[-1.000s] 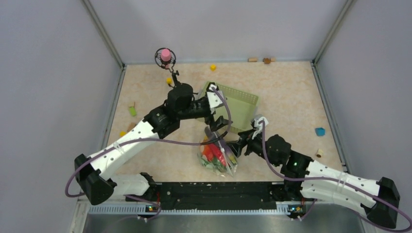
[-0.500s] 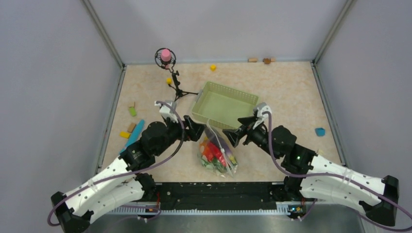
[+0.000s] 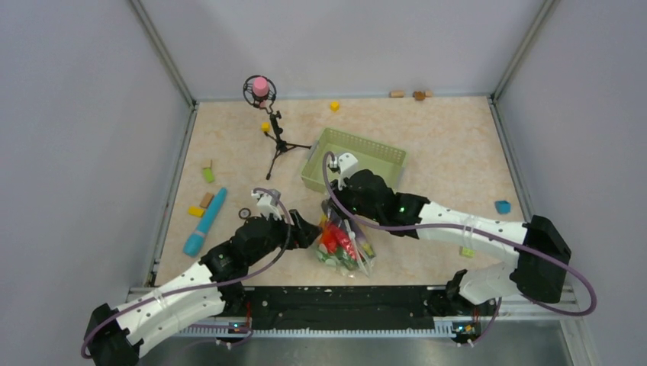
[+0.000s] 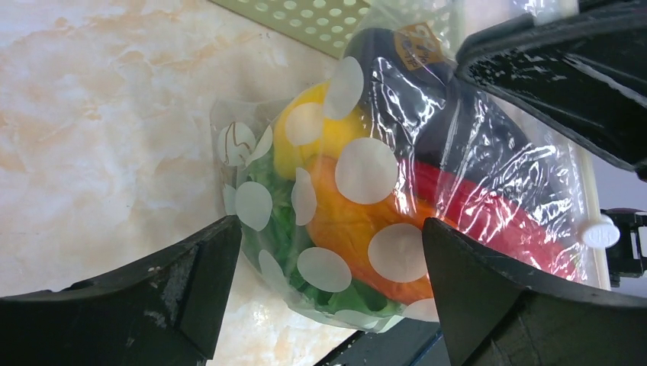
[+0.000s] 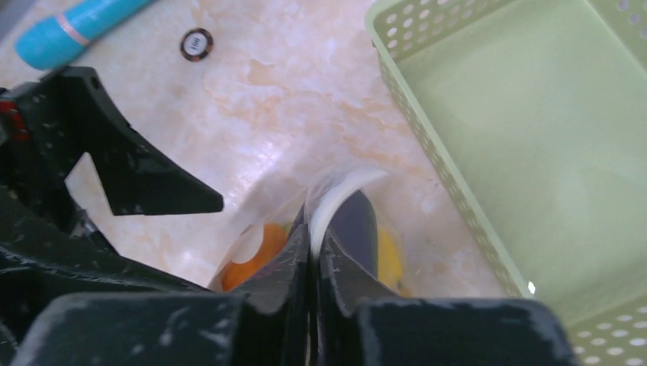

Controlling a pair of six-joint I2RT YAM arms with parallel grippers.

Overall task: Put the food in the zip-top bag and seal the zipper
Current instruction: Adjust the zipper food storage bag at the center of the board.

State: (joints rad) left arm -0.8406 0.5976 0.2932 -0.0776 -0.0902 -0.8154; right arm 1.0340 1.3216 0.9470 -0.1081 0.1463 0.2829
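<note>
The zip-top bag (image 3: 345, 248) lies on the table near the front, clear with white dots. The food is inside it: orange piece (image 4: 351, 221), yellow lemon (image 4: 305, 137), dark eggplant (image 4: 397, 84), red chili (image 4: 488, 213) and green leaves (image 4: 282, 229). My left gripper (image 3: 307, 229) is open, and in the left wrist view (image 4: 328, 282) the bag's end sits between its fingers without touching them. My right gripper (image 3: 333, 216) comes from above and is shut on the zipper (image 5: 336, 194), the whitish strip at the bag's mouth, also seen as zipper (image 4: 586, 191).
A green mesh basket (image 3: 358, 156) stands just behind the bag. A small tripod (image 3: 276, 141) with a pink top, a teal cylinder (image 3: 206, 221) and a small ring (image 3: 244, 213) lie to the left. Loose blocks are scattered: yellow (image 3: 334, 105), blue (image 3: 502, 206), green (image 3: 208, 174).
My right arm swung left over the bag and its jaws shut on the zipper strip. My left arm drew back toward the near edge, staying open at the bag's left end.
</note>
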